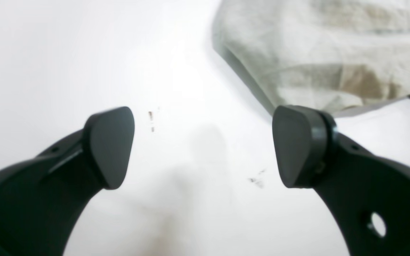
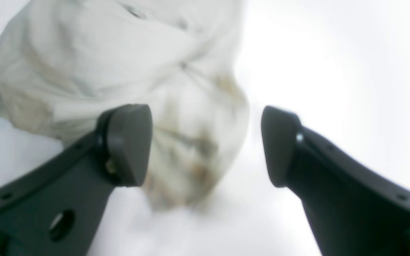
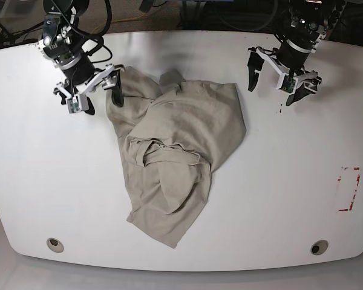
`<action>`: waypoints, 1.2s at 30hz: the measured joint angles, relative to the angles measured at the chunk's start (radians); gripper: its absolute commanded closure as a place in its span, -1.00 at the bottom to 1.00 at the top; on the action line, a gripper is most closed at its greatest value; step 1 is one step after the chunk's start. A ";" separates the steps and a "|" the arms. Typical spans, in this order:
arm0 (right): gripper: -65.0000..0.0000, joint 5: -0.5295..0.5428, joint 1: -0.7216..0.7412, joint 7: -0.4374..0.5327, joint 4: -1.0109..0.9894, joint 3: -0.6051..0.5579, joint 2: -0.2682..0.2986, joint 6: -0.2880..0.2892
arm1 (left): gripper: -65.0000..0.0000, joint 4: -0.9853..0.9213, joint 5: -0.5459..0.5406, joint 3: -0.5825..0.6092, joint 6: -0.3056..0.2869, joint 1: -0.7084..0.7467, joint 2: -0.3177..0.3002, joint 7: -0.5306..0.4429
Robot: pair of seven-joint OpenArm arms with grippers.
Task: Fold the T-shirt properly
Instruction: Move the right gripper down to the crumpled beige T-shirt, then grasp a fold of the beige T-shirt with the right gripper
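T-shirt (image 3: 175, 151) crumpled at table (image 3: 36, 181) centre; left gripper (image 3: 277, 77) at 2 o'clock, right gripper (image 3: 95, 95) at 10 o'clock, both spread wide, holding nothing.

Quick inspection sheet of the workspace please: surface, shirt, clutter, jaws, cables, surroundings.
Surface: white table, two round holes near the front edge, red tape marks at one side, small dark specks by the left arm.
Job's things: T-shirt lies crumpled and bunched mid-table, not folded, one part trailing toward the front edge.
Clutter: nothing seen.
Grippers: left gripper jaws open, over bare table beside the shirt's edge, holding nothing; right gripper jaws open, at the shirt's far corner, no cloth gripped.
Cables: dark cables behind the table's far edge.
Surroundings: dim floor and gear behind, too dark to tell.
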 measured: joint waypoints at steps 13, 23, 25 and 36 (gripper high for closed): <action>-0.41 -0.015 0.340 -0.205 -0.213 0.000 0.003 0.136 | -0.76 0.000 0.000 -0.019 -0.001 0.021 0.002 0.001; -0.41 -0.023 0.526 -0.248 -0.475 -0.079 0.014 0.215 | -0.76 0.000 0.003 -0.029 -0.001 0.022 0.024 0.000; -0.41 -0.025 0.550 -0.256 -0.518 -0.143 0.031 0.217 | -0.76 0.000 0.004 -0.029 0.000 0.025 0.023 0.000; -0.41 -0.023 0.724 -0.237 -0.760 -0.202 0.049 0.222 | -0.76 0.000 0.004 -0.029 0.000 0.046 0.040 -0.003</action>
